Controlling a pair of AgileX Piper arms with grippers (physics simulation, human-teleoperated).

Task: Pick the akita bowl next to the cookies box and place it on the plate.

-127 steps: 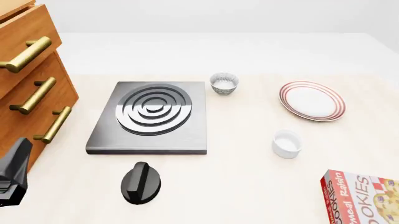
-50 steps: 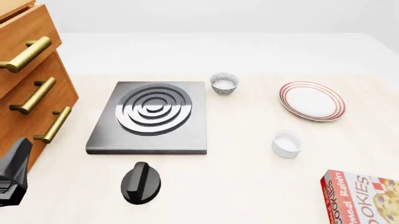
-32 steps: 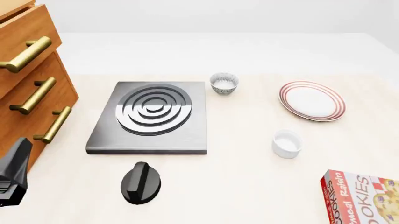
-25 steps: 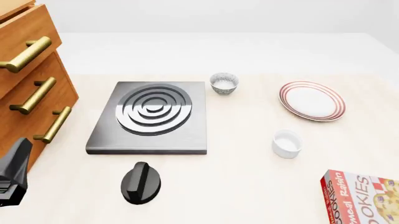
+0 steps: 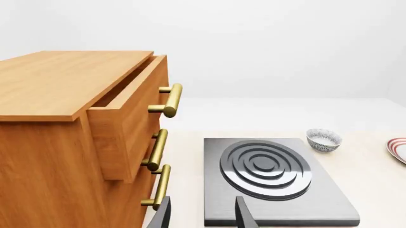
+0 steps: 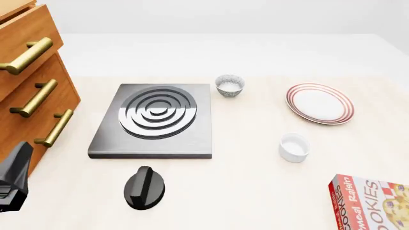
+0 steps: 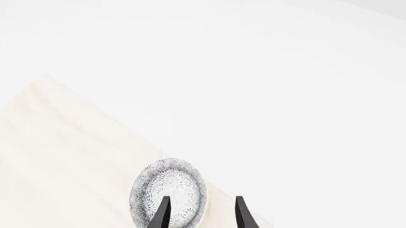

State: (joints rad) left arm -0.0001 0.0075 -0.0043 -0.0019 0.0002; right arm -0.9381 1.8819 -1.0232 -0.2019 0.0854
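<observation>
- My right jaws [image 7: 199, 213] hang released just over the bowl [image 7: 168, 193] at the bench [image 7: 57, 156] edge.
- My left jaws [image 5: 201, 213] are released too, facing the stove [image 5: 273, 178].
- The plate [image 6: 319, 103] lies near the bench's right edge.

In the front view only a small piece of the left arm [image 6: 13, 179] is visible at the lower left edge: a dark, almost black angular housing with a pointed top and a lighter grey stepped part on its lower side. In the left wrist view the left gripper [image 5: 201, 216] shows two thin dark grey fingers [image 5: 163, 216], flat like blades, narrower at the tips. In the right wrist view the right gripper [image 7: 200, 213] has two black fingers [image 7: 241, 213] of the same narrow, tapered shape. No cables, screws or markings can be seen.
</observation>
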